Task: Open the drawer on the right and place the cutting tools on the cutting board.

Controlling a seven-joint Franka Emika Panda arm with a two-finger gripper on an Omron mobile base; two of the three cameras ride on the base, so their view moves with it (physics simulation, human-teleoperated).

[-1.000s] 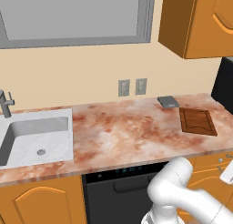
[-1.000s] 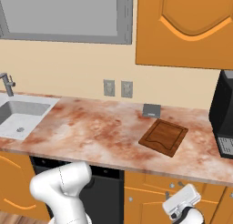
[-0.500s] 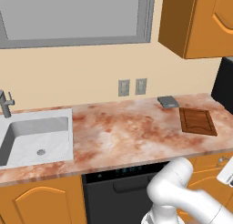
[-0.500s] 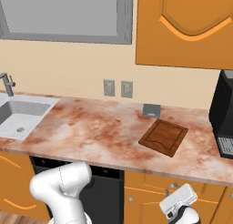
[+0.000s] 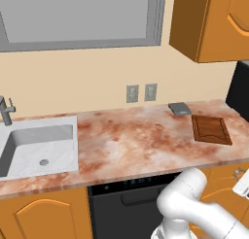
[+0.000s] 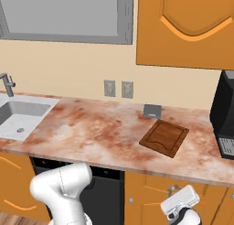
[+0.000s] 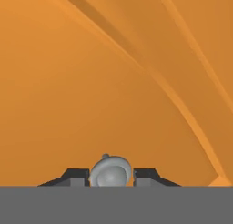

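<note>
Against the drawer (image 7: 91, 82), the hand (image 7: 110, 175) has clamped its grey handle (image 7: 110, 172).

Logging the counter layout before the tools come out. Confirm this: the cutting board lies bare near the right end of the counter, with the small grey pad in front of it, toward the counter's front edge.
One detail is wrong. The small grey pad lies behind the cutting board, toward the wall, not toward the front edge of the counter. The right base view shows it. The board is bare and near the right end.
</note>
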